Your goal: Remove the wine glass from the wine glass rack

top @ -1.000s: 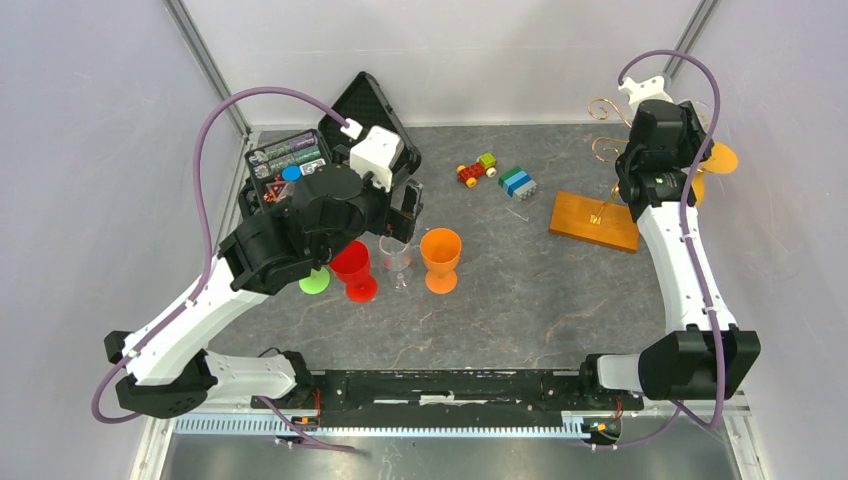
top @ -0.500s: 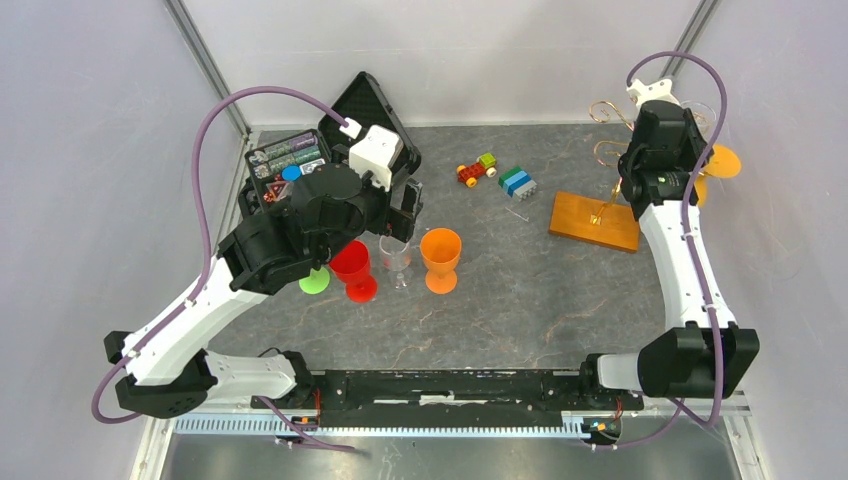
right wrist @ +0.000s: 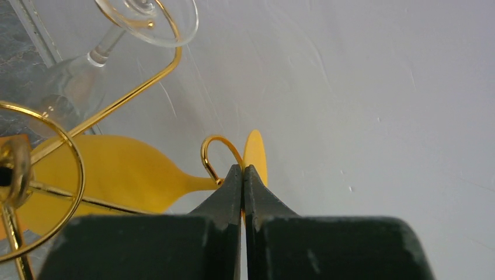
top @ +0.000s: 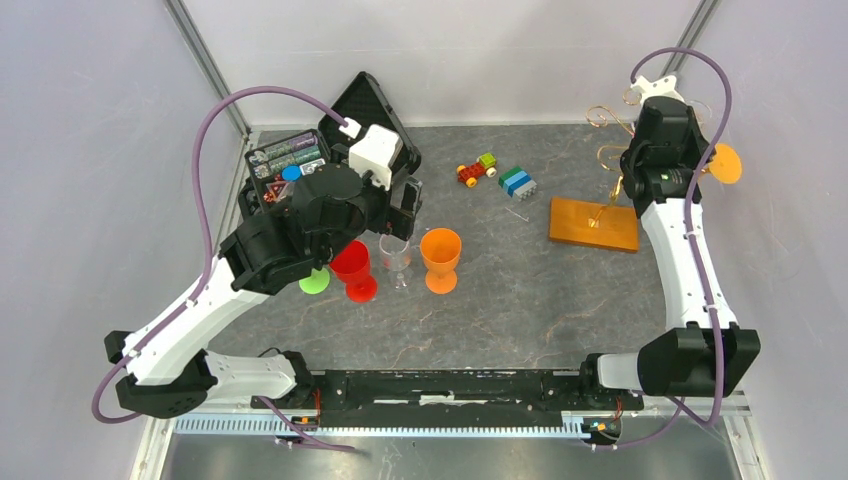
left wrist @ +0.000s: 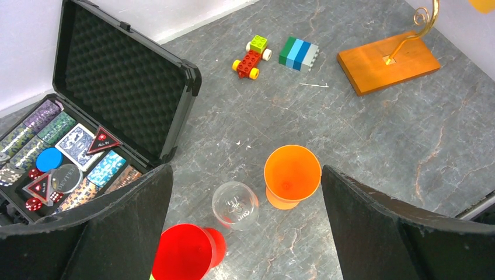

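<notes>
The wine glass rack, gold wire (top: 612,152) on an orange-brown wooden base (top: 592,224), stands at the far right. A yellow-orange wine glass (right wrist: 117,175) hangs by its stem in a curled hook (right wrist: 213,153); its round foot (top: 726,163) sticks out to the right. My right gripper (right wrist: 243,172) is shut on the thin edge of that foot (right wrist: 257,153). A clear wine glass (right wrist: 87,64) hangs on another arm of the rack. My left gripper (left wrist: 245,192) hovers open, holding nothing, above three glasses on the table.
Under the left gripper stand a red glass (top: 352,268), a clear glass (top: 397,258) and an orange glass (top: 440,258). An open black case (top: 300,160) of poker chips lies far left. A toy car (top: 477,169) and stacked bricks (top: 517,181) lie mid-back. The side wall (right wrist: 379,87) is close behind the rack.
The right gripper's jaws have closed on the foot of the yellow-orange glass, and the wrist has shifted slightly toward the right wall. The left arm has not moved.
</notes>
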`<act>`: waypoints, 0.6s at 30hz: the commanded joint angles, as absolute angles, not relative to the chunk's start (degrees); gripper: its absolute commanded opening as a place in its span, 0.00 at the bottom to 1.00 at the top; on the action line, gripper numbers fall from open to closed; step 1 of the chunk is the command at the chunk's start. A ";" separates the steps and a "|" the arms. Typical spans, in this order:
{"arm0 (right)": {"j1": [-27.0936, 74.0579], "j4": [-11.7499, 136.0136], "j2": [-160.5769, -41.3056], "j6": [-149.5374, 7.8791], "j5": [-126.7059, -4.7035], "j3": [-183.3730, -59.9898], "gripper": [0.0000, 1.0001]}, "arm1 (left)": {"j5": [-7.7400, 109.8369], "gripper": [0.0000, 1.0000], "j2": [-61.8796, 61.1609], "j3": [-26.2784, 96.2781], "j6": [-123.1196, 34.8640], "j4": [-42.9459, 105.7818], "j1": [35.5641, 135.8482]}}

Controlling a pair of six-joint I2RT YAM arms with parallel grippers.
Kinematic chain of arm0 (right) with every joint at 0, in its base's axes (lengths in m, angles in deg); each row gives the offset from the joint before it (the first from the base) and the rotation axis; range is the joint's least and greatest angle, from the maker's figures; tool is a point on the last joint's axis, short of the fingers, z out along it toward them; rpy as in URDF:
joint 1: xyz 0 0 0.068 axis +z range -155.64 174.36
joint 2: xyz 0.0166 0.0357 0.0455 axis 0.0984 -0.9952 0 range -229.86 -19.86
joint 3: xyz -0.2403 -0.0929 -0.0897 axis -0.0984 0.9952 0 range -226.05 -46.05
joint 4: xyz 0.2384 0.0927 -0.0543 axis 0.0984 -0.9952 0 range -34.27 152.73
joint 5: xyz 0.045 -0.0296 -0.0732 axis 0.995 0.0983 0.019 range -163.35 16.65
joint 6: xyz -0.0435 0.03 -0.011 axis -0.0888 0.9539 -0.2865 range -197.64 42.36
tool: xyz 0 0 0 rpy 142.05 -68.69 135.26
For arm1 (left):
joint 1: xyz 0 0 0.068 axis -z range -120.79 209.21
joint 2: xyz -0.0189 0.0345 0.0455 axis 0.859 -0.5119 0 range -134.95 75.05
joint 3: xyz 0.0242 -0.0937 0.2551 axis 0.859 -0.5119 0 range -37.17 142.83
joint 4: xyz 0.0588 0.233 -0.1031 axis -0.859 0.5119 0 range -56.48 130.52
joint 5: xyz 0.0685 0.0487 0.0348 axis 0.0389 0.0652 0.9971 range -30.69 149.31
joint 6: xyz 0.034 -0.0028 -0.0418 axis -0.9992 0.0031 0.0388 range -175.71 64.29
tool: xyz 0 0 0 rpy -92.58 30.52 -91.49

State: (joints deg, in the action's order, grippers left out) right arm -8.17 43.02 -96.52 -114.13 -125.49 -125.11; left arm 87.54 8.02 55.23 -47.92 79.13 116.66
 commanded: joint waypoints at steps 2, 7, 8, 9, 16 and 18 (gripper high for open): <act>-6.95 39.79 -96.53 -114.55 -128.44 -128.21 0.00 | 88.67 1.00 8.42 54.51 -51.76 75.16 116.51; -3.55 39.21 -96.44 -116.02 -131.69 -128.32 0.00 | 88.93 1.00 8.56 53.64 -53.58 73.74 116.51; -3.16 39.22 -96.27 -116.28 -132.43 -128.19 0.00 | 88.95 1.00 8.68 53.48 -53.79 73.54 116.45; -3.00 39.31 -96.08 -116.51 -132.98 -128.08 0.00 | 89.01 1.00 8.68 53.36 -54.02 73.38 116.47; -1.46 40.80 -94.70 -118.70 -133.85 -127.43 0.00 | 88.93 1.00 8.66 52.93 -54.93 73.06 116.42; -0.54 41.33 -94.66 -119.12 -134.08 -127.44 0.00 | 88.93 1.00 8.44 53.00 -54.97 72.92 116.40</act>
State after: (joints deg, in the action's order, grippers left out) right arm -1.94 39.02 -96.52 -117.35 -131.76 -126.08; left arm 87.73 8.02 53.09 -52.42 76.11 116.66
